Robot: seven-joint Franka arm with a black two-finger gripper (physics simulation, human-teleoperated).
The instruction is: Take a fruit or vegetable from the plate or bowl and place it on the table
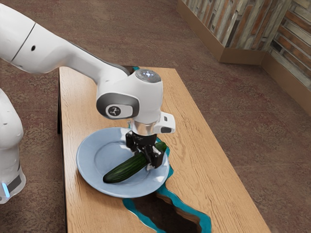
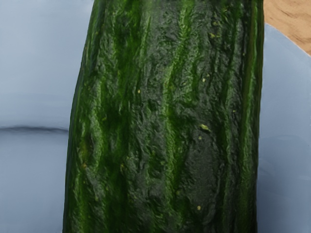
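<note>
The black gripper (image 1: 146,151) is low over the plate, straddling the cucumber nearer its end toward the exterior view's right; whether it grips the cucumber cannot be told. The dark green cucumber (image 1: 122,171) lies slantwise across the blue plate (image 1: 89,167), with part of it hidden behind the gripper. In the wrist view, the ridged skin of the cucumber (image 2: 165,116) is very close below the hand, with the plate (image 2: 34,73) on both sides of it.
The plate stands on a wooden table (image 1: 204,179) with a dark, teal-edged inlay (image 1: 167,211) running under the plate. Bare wood lies toward the exterior view's right. A patterned wall (image 1: 243,24) stands beyond the table.
</note>
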